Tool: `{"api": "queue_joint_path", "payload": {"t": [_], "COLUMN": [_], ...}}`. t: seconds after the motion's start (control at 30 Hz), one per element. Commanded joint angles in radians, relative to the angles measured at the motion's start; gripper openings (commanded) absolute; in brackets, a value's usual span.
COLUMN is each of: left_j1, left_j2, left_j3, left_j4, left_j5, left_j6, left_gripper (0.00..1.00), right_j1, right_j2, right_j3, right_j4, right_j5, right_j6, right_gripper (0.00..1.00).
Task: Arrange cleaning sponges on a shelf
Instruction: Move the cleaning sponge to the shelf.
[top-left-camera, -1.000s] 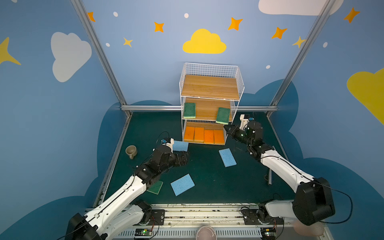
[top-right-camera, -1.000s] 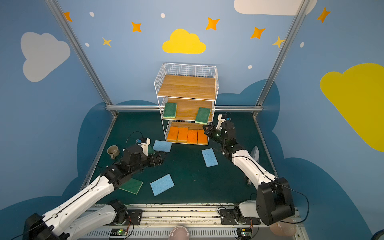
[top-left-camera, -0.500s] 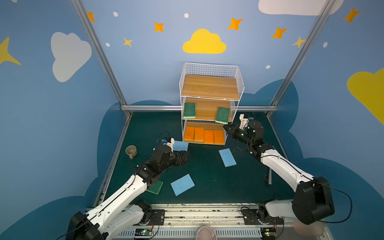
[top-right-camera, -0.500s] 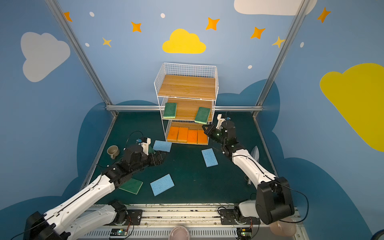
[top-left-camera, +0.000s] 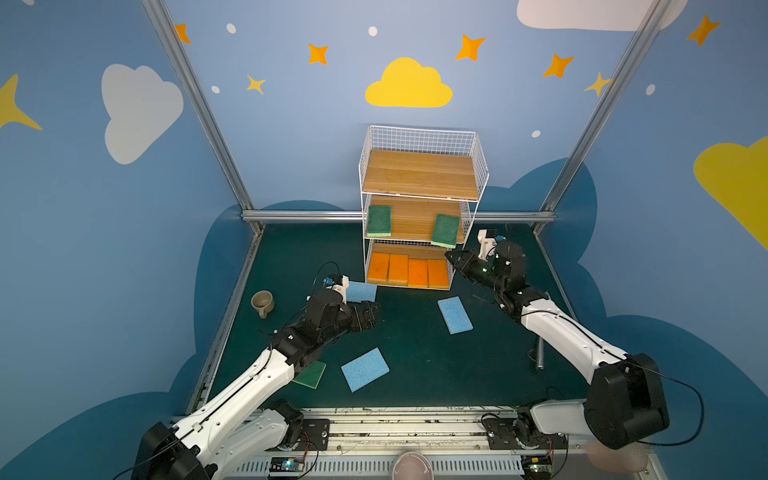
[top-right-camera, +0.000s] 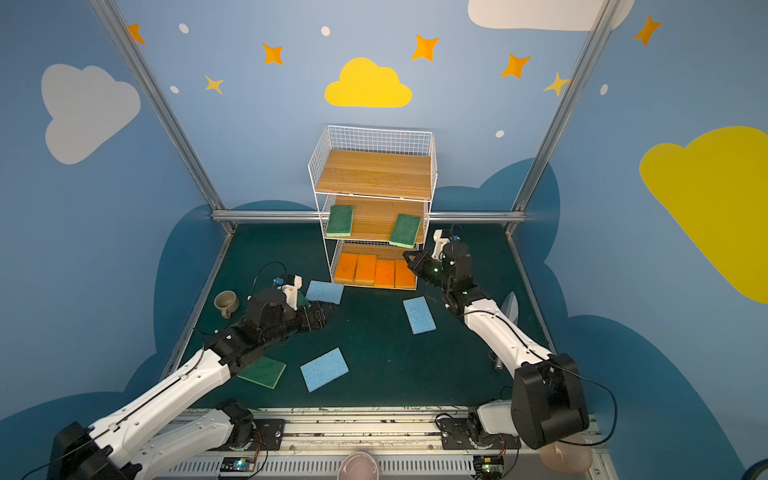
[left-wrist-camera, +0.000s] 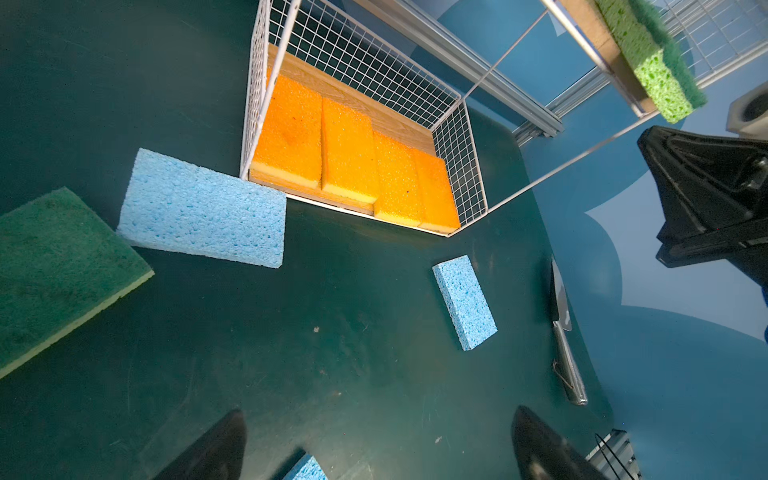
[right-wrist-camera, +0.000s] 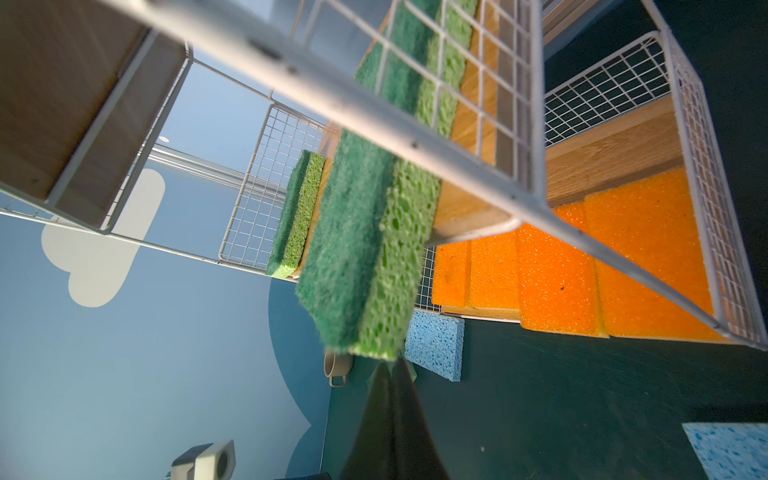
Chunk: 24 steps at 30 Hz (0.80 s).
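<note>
Well, the shelf (top-left-camera: 419, 174) is partly filled. Four orange sponges (top-left-camera: 409, 272) lie side by side on its bottom tier, two green ones sit on its middle tier, and its top tier is bare. One green sponge (top-left-camera: 379, 220) lies at the shelf's left end; the jutting sponge (top-left-camera: 445, 230) at its right end overhangs the front edge. The right gripper (right-wrist-camera: 388, 374) is pinched fully closed with nothing in it, its tip just under that overhang; I cannot tell whether they touch. The left gripper (top-left-camera: 374, 313) is spread wide and empty, well above the mat (top-left-camera: 415, 353) in front of the shelf's left corner.

In front of the shelf three blue sponges (top-left-camera: 455, 315) lie flat on the mat, one just beside its left corner, plus two loose green sponges (top-right-camera: 262, 371).

These should handle as light, soft and springy, so they would squash rather than slip. The scouring face looks rough enough to grip well. Lying flat, each is probably best pinched across its short width at mid-length, with the fingers pressed down along both long edges.
</note>
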Motion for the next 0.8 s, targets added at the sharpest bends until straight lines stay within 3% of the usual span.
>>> {"api": "queue_joint_path", "payload": {"t": [0.0, 0.77], "left_j1": [0.005, 0.007], "left_j2": [0.000, -0.003], "left_j3": [-0.001, -0.005], "left_j4": [0.008, 0.014], "left_j5": [0.005, 0.021], "left_j6": [0.005, 0.008], "left_gripper": [0.98, 0.98], "right_j1": [0.004, -0.002], "right_j2": [-0.011, -0.103], "right_j3": [0.010, -0.130], "right_j4": [0.026, 0.166], "right_j5": [-0.016, -0.034], "right_j6": [0.006, 0.159], "right_gripper": [0.00, 0.00]}}
